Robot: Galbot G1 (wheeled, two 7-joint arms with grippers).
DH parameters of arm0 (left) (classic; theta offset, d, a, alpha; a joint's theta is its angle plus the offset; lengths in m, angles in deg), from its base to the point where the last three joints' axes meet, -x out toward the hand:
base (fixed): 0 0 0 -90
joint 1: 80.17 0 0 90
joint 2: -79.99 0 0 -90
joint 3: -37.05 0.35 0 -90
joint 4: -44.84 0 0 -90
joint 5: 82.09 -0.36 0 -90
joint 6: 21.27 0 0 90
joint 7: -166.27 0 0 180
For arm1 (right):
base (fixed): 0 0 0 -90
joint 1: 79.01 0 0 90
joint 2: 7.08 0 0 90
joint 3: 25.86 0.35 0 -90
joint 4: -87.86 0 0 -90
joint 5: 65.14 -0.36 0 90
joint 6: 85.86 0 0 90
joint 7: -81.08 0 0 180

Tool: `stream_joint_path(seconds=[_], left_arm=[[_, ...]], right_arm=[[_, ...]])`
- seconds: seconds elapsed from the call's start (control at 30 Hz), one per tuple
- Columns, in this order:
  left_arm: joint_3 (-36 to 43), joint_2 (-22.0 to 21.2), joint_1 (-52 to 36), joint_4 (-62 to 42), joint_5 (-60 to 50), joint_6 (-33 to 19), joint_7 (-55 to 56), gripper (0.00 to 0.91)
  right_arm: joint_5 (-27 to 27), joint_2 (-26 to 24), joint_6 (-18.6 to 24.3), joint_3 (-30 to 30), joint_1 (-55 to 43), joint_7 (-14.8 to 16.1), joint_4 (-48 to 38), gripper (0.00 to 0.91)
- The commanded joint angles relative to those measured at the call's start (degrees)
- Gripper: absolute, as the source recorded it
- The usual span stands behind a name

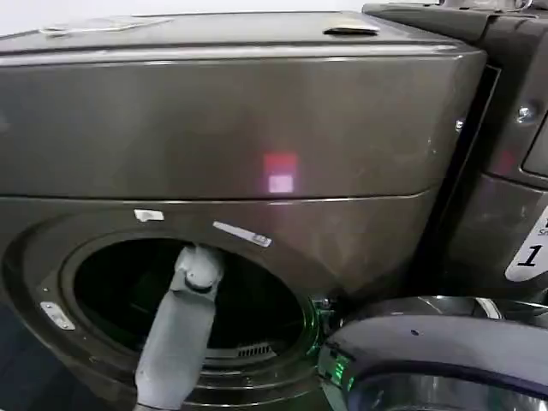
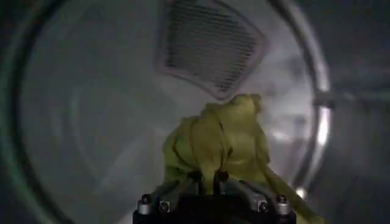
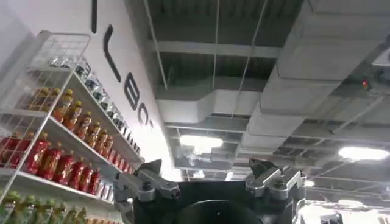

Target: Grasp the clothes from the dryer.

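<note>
The dryer [image 1: 231, 171] was seen from the head view as a big dark grey-brown machine with a round mouth and a small pink light on its front. Its door was swung open, so the drum could be reached. The left arm was pushed in through the round mouth, because the cloth lay deep inside.

In the left wrist view, the left gripper [image 2: 207, 179] was found inside the drum, close to the back wall with its grille. The clothes [image 2: 222, 137], a small yellow-green piece of soft cloth, were bunched up right at the gripper's tips. The jaws were drawn almost together, and the cloth was pinched between them. The rest of the cloth was puffed up above the jaws, and one corner hung down at the side. It looked as if the cloth was held well enough to be pulled out, but this could only be judged, not known.

The right gripper [image 3: 210, 182] was kept away from the dryer and pointed up at a ceiling, with a shelf of bottles [image 3: 55, 152] to one side. Its jaws were spread wide apart, and nothing was held in them.
</note>
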Motion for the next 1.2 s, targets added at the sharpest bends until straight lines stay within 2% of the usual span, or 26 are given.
stream_joint_path(seconds=[0.03,0.2,1.2], left_arm=[[-1.1,-2.4,2.2,2.2,11.9,3.5,11.0,0.000],[-1.0,-0.8,2.6,3.5,16.1,4.5,8.8,0.000],[-1.4,0.1,4.0,5.5,14.5,3.7,3.8,0.000]], right_arm=[[-0.2,0.3,0.6,0.8,0.5,0.1,-0.6,0.907],[-0.1,0.6,0.6,0.5,0.4,0.1,-0.1,0.907],[0.6,0.6,-1.1,-0.1,-0.3,1.0,1.2,0.907]])
